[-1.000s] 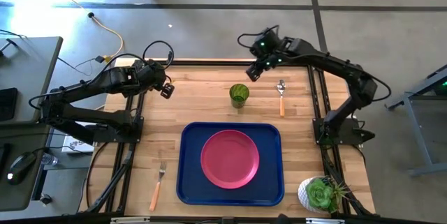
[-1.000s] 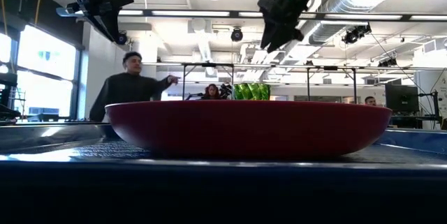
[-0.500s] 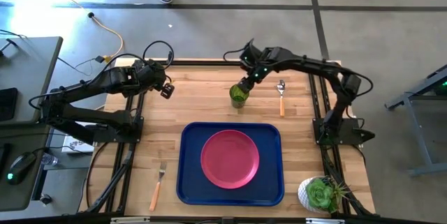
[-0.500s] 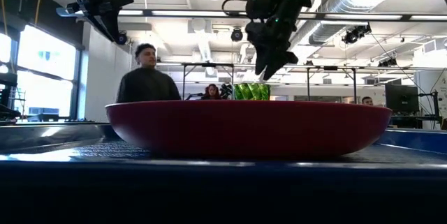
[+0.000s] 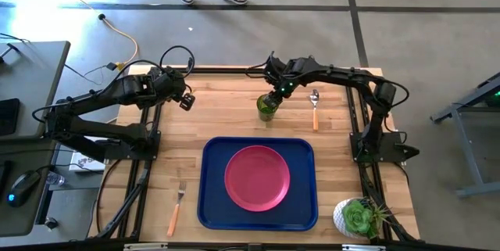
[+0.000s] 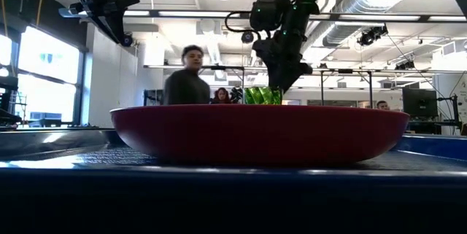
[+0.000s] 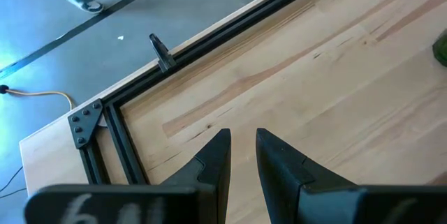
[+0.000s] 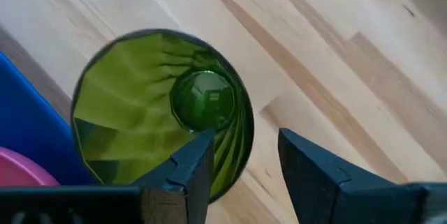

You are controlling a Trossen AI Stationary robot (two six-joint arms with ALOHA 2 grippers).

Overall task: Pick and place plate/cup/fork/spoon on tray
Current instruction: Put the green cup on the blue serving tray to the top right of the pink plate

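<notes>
- Nearest in the low view: pink-red plate (image 6: 259, 132) filling the lower middle, on the dark blue tray (image 5: 212, 204) at lower centre of the high view.
- Pale wooden tabletop (image 5: 226, 118); fork (image 5: 176, 207) lower left, spoon (image 5: 315, 108) upper right.
- Green ribbed cup (image 5: 267, 106) upright at upper centre, above the tray.
- Right pincer (image 8: 241, 158) apart, straddling the cup's rim.
- Left pincer (image 7: 242, 158) slightly apart, upper left, over bare wood.
- Beyond: blurred person (image 6: 186, 79), grey floor.

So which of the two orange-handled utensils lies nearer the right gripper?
The spoon, lying on the table just beside the cup that the right gripper straddles. The fork lies far off, left of the tray.
</notes>
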